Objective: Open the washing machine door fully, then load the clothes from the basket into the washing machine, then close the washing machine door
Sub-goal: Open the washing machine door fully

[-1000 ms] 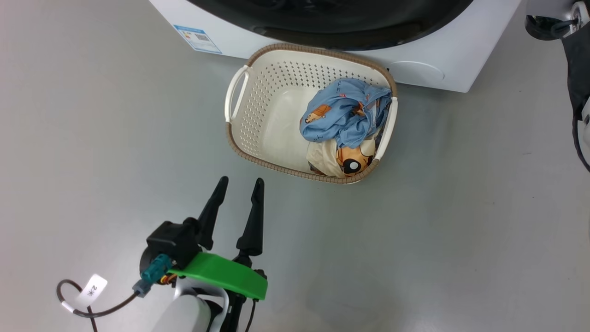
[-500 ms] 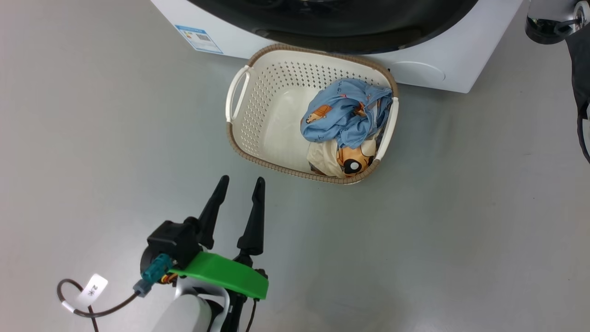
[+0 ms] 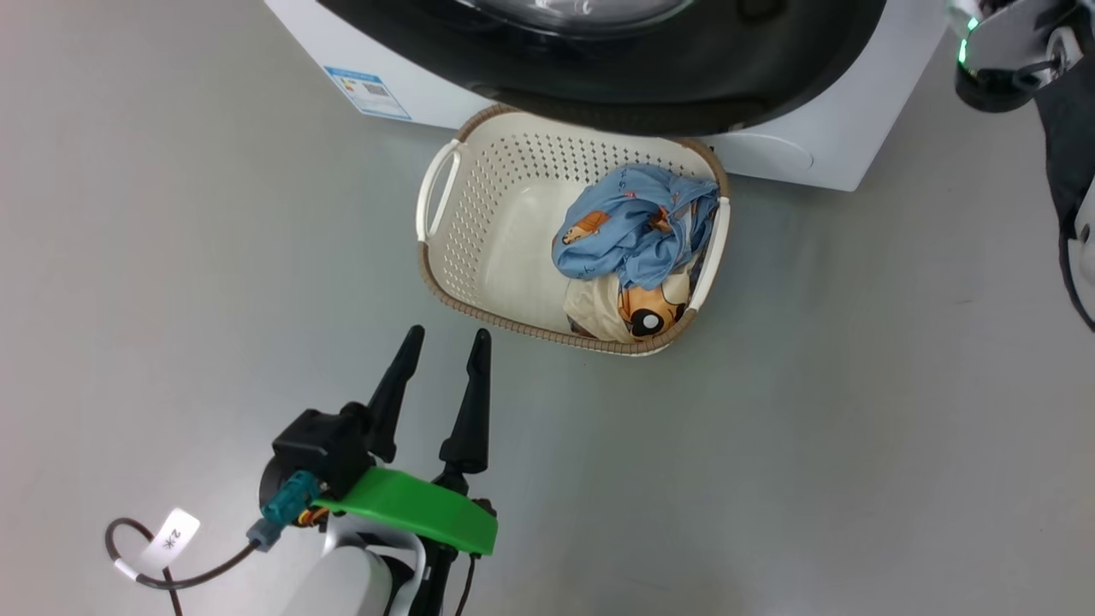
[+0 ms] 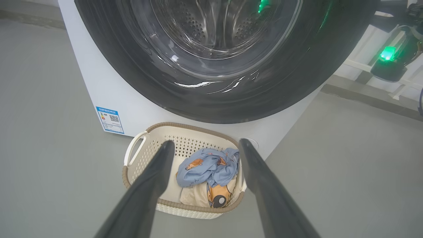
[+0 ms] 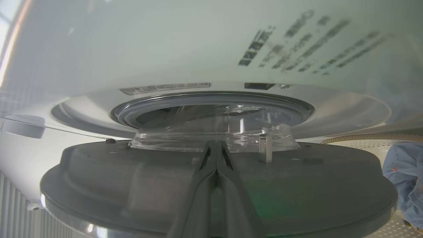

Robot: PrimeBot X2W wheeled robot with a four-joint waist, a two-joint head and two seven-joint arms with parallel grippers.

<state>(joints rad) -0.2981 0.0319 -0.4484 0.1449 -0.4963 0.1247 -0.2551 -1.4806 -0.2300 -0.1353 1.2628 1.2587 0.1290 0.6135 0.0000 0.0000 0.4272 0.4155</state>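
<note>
The washing machine door (image 3: pixel 684 77) stands swung partly out from the washing machine (image 3: pixel 821 128), its black rim overhanging the far edge of the basket (image 3: pixel 438 289). The right gripper (image 5: pixel 216 143), fingers pressed together and empty, points at the door's grey inner face below the glass bowl; whether it touches cannot be told. The clothes (image 3: pixel 633 231) lie in the basket's right end. The left gripper (image 3: pixel 447 334) hangs spread wide near the basket's front rim, well short of the door

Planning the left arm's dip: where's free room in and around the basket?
Free: left half of the basket, between left handle and the clothes; floor between basket and left fingers; floor right of the basket. Crowded: basket's right half, clothes piled against the right handle; door overhangs the back rim.
</note>
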